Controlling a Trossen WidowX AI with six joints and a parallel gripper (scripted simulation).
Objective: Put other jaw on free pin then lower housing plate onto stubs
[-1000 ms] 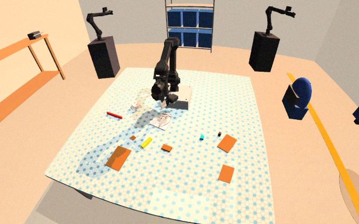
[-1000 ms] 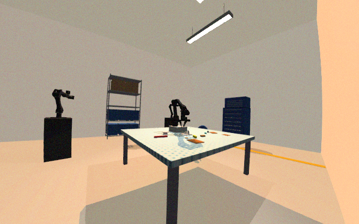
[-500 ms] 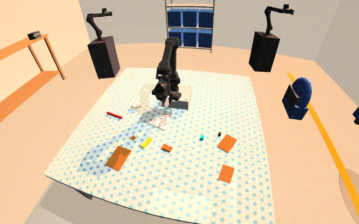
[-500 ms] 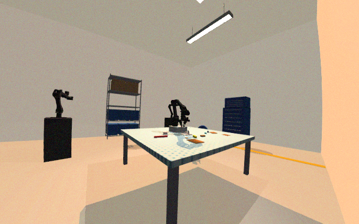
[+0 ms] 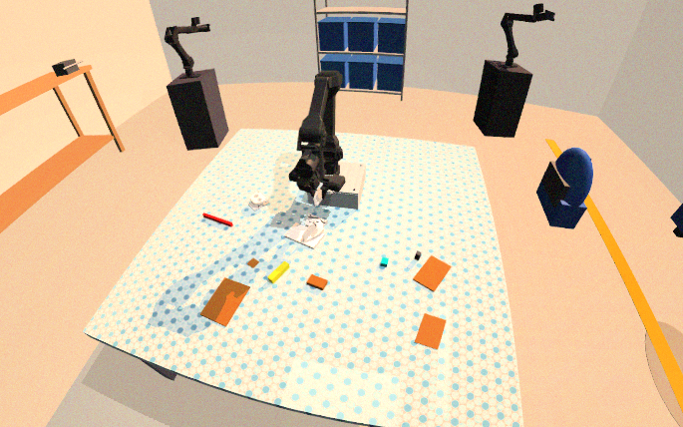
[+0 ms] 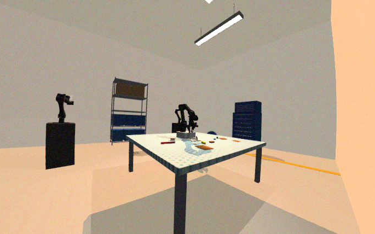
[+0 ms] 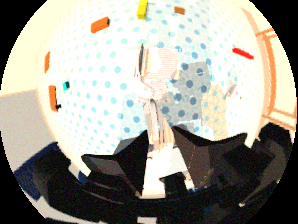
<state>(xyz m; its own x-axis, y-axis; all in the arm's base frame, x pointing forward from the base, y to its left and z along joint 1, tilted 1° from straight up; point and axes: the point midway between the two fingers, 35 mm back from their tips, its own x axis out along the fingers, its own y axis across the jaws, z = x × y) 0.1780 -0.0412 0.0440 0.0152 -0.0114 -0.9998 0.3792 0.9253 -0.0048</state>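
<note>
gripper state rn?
Pincer: closed on a pale part, apparently the loose jaw, held above the tabletop.

Pale jaw between fingers, above whitish base (image 5: 305, 235) (image 7: 162, 62)

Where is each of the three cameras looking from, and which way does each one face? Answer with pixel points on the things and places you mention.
Top: high beyond the table's near edge, looking down across the patterned table (image 5: 397, 222) (image 6: 179, 157) toward the shelf rack (image 5: 404, 74) (image 6: 112, 116); the whole arm (image 5: 325, 106) (image 6: 185, 109) shows.
Exterior: out past a table corner, lower and farther back, looking roughly level; the arm looks small.
Wrist: on the arm near the gripper (image 5: 319, 199) (image 7: 162, 137), looking past its fingers over the tabletop; only the gripper end shows.
Top and wrist share the red stick (image 5: 217, 219) (image 7: 243, 53) and yellow block (image 5: 278, 271) (image 7: 142, 9).
</note>
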